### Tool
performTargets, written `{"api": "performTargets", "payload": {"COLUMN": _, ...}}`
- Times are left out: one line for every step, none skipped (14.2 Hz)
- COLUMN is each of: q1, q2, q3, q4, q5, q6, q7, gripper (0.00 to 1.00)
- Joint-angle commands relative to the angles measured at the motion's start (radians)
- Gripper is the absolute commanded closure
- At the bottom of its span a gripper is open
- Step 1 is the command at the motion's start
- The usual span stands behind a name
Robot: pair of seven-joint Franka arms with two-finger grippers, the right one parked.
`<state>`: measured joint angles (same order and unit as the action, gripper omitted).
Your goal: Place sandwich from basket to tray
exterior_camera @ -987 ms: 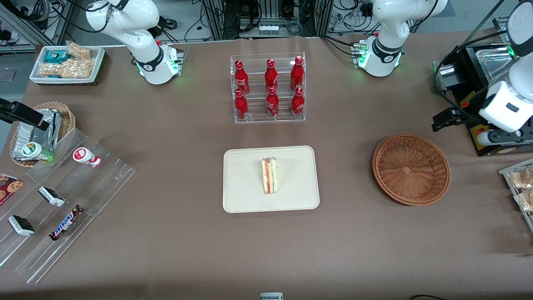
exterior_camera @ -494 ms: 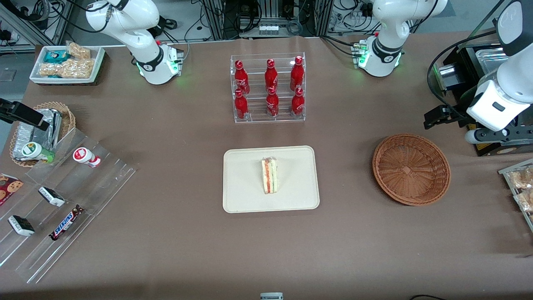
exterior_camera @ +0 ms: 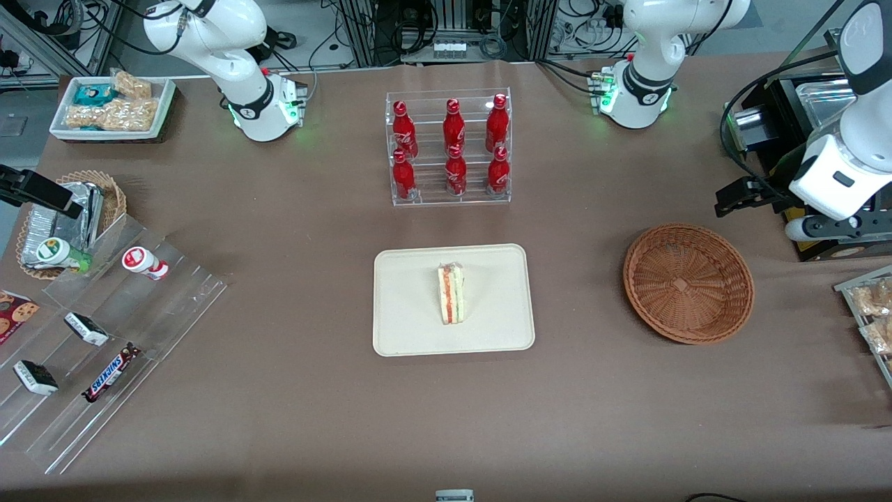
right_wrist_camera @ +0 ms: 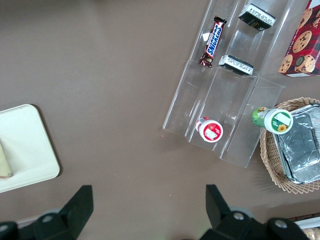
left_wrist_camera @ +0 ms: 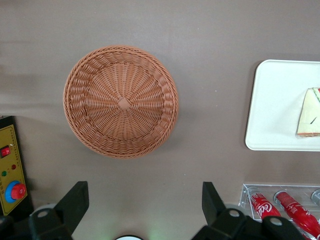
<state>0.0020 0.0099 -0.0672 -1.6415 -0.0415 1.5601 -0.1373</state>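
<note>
The sandwich [exterior_camera: 451, 293] is a white wedge with red and green filling, lying on the cream tray [exterior_camera: 411, 321] at the table's middle. It also shows in the left wrist view [left_wrist_camera: 310, 114] on the tray [left_wrist_camera: 272, 110]. The reddish-brown wicker basket [exterior_camera: 688, 282] is empty and lies toward the working arm's end; the left wrist view shows it from above [left_wrist_camera: 121, 101]. My left gripper [exterior_camera: 728, 199] hangs above the table, a little farther from the front camera than the basket. It is open and holds nothing [left_wrist_camera: 144, 192].
A clear rack of red bottles [exterior_camera: 449, 146] stands farther from the camera than the tray. A black device with buttons [left_wrist_camera: 10, 170] sits beside my gripper. A snack tray [exterior_camera: 871, 314] lies at the working arm's end. Acrylic racks [exterior_camera: 104, 335] and a foil-pack basket [exterior_camera: 70, 216] lie toward the parked arm's end.
My left arm's wrist has shifted slightly above the table beside the basket. The sandwich, tray and basket have not moved.
</note>
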Motion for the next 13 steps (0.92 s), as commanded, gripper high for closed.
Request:
{"api": "performTargets", "payload": {"q1": -0.023, "q2": -0.014, "q3": 0.012, "q4": 0.038, "q5": 0.047, "q6": -0.009, "q7": 0.012, "gripper": 0.00}}
{"api": "performTargets", "payload": {"q1": -0.027, "q2": -0.016, "q3": 0.012, "q4": 0.042, "q5": 0.048, "q6": -0.011, "q7": 0.012, "gripper": 0.00}}
{"api": "performTargets", "payload": {"q1": -0.027, "q2": -0.014, "q3": 0.007, "q4": 0.043, "q5": 0.048, "q6": -0.012, "q7": 0.012, "gripper": 0.00}}
{"api": "performTargets", "payload": {"q1": -0.027, "q2": -0.016, "q3": 0.004, "q4": 0.043, "q5": 0.048, "q6": -0.014, "q7": 0.012, "gripper": 0.00}}
{"api": "performTargets", "payload": {"q1": -0.027, "q2": -0.016, "q3": 0.006, "q4": 0.046, "q5": 0.042, "q6": -0.014, "q7": 0.012, "gripper": 0.00}}
{"api": "performTargets", "payload": {"q1": -0.025, "q2": -0.011, "q3": 0.006, "q4": 0.066, "q5": 0.040, "q6": -0.014, "q7": 0.013, "gripper": 0.00}}
{"api": "performTargets", "payload": {"q1": -0.027, "q2": -0.005, "q3": 0.006, "q4": 0.081, "q5": 0.040, "q6": -0.014, "q7": 0.013, "gripper": 0.00}}
{"api": "performTargets", "payload": {"q1": -0.028, "q2": -0.004, "q3": 0.003, "q4": 0.078, "q5": 0.040, "q6": -0.015, "q7": 0.012, "gripper": 0.00}}
{"api": "performTargets", "payload": {"q1": -0.030, "q2": -0.004, "q3": -0.011, "q4": 0.075, "q5": 0.040, "q6": -0.015, "q7": 0.012, "gripper": 0.00}}
{"api": "performTargets", "payload": {"q1": -0.030, "q2": -0.004, "q3": -0.025, "q4": 0.074, "q5": 0.041, "q6": -0.015, "q7": 0.012, "gripper": 0.00}}
{"api": "performTargets", "payload": {"q1": -0.031, "q2": -0.002, "q3": -0.026, "q4": 0.074, "q5": 0.041, "q6": -0.015, "q7": 0.012, "gripper": 0.00}}
{"api": "performTargets", "payload": {"q1": -0.031, "q2": -0.002, "q3": -0.028, "q4": 0.074, "q5": 0.041, "q6": -0.017, "q7": 0.012, "gripper": 0.00}}
{"api": "performTargets", "payload": {"q1": -0.030, "q2": -0.002, "q3": -0.034, "q4": 0.072, "q5": 0.041, "q6": -0.018, "q7": 0.010, "gripper": 0.00}}
